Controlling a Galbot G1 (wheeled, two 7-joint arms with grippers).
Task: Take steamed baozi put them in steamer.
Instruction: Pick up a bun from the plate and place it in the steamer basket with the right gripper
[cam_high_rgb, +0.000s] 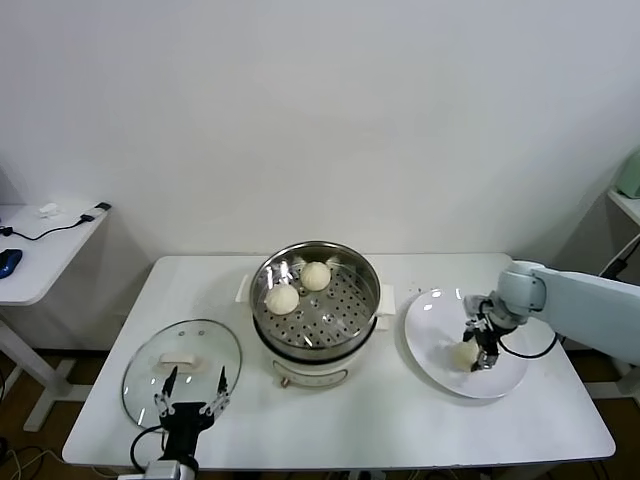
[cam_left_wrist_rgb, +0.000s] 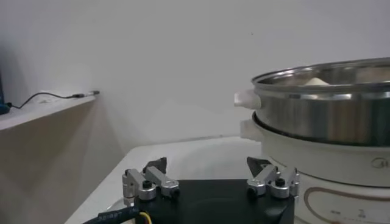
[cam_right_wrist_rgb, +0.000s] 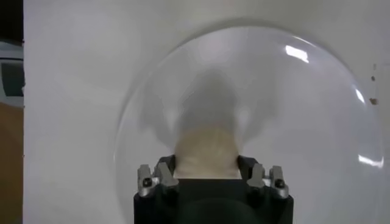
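Observation:
The steamer stands mid-table, its steel wall also filling the side of the left wrist view. Two baozi lie on its perforated tray, one nearer and one farther; the top of a bun peeks over the rim. On the white plate at the right lies a third baozi. My right gripper is down on the plate, its fingers closing in on both sides of that bun. My left gripper waits open at the table's front left, holding nothing.
A round glass lid with a white knob lies flat at the front left, just beyond the left gripper. A side desk with cables stands off to the left. The plate reaches close to the table's right edge.

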